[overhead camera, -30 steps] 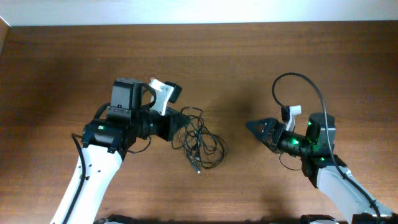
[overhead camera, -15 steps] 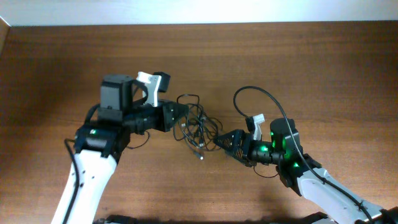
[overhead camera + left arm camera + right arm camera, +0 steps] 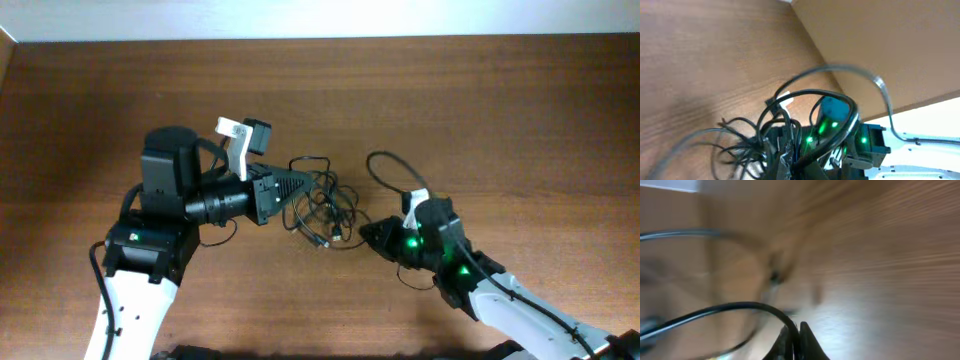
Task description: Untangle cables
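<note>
The cables (image 3: 322, 205) hang as a loose tangle of thin black wires from my left gripper, above the brown table between my two arms. A small pale plug tip (image 3: 337, 233) shows at the tangle's lower edge. From the left, my left gripper (image 3: 303, 186) reaches into the tangle's upper left side and is shut on strands there. In the left wrist view the cables (image 3: 747, 145) loop round the left gripper (image 3: 790, 161). My right gripper (image 3: 366, 232) meets the tangle's right edge. The right wrist view is blurred, but there my right gripper (image 3: 796, 332) is shut on one black cable (image 3: 715, 311) that arcs off to the left.
The right arm's own thicker black lead (image 3: 385, 165) loops above the right gripper. The right arm (image 3: 832, 125) with green lights fills the space just beyond the tangle in the left wrist view. The table's far edge (image 3: 320, 40) meets a white wall.
My right arm swept left from the right side to the tangle and its jaws went from open to shut on a cable. The left arm shifted slightly, carrying the strands along.
</note>
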Motion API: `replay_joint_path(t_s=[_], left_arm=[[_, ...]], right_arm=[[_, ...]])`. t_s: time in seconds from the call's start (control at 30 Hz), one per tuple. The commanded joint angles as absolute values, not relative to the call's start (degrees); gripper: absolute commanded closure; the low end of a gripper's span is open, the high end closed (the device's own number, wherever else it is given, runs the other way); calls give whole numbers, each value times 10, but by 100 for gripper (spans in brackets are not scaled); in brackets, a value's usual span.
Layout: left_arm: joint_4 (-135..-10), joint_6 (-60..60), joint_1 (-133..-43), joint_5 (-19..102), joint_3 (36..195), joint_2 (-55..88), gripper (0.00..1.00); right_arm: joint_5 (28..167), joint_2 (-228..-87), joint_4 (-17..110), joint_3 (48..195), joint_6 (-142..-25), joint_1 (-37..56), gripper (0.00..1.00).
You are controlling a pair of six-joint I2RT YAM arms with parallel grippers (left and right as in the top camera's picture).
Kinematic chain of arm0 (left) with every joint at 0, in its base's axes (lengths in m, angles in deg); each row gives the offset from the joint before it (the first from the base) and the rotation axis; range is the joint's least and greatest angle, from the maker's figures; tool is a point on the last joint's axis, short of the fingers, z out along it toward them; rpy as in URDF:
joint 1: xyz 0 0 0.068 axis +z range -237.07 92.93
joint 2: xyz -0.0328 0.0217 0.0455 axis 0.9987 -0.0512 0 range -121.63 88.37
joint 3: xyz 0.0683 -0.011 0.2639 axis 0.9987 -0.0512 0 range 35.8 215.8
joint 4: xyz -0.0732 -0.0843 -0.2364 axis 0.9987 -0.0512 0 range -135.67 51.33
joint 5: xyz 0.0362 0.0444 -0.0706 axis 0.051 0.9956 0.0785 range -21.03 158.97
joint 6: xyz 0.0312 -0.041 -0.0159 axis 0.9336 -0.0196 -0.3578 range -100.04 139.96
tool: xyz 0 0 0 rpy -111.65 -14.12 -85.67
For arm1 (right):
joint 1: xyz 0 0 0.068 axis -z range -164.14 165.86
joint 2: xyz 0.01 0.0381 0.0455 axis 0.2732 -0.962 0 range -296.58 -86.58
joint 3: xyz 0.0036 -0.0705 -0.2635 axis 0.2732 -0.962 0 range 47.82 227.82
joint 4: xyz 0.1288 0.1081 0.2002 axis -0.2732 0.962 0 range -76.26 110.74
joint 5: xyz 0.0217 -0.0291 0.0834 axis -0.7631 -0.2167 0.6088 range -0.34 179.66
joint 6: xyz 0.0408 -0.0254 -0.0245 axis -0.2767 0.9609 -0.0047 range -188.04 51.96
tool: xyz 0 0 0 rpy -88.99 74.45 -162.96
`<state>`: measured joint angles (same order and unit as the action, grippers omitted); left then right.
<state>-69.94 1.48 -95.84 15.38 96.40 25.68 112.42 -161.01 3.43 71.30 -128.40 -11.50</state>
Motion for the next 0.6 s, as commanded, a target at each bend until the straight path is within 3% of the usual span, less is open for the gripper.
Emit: replay_joint_path(t_s=[0.0, 0.17, 0.27, 0.4, 0.57], left_arm=[[-687, 11, -889, 123, 967, 295, 100], [-687, 11, -685, 124, 967, 336, 100], [-693, 11, -601, 124, 967, 338, 100], [-709, 11, -497, 154, 967, 337, 100], [-763, -52, -479, 312, 967, 333, 100]], right_arm=[[913, -1603, 142, 737, -1175, -118, 96], [638, -1585, 434, 872, -1162, -118, 96], [518, -1585, 516, 921, -1163, -107, 96], [517, -1585, 571, 941, -1165, 3, 96], [585, -1585, 603, 941, -1165, 195, 96]])
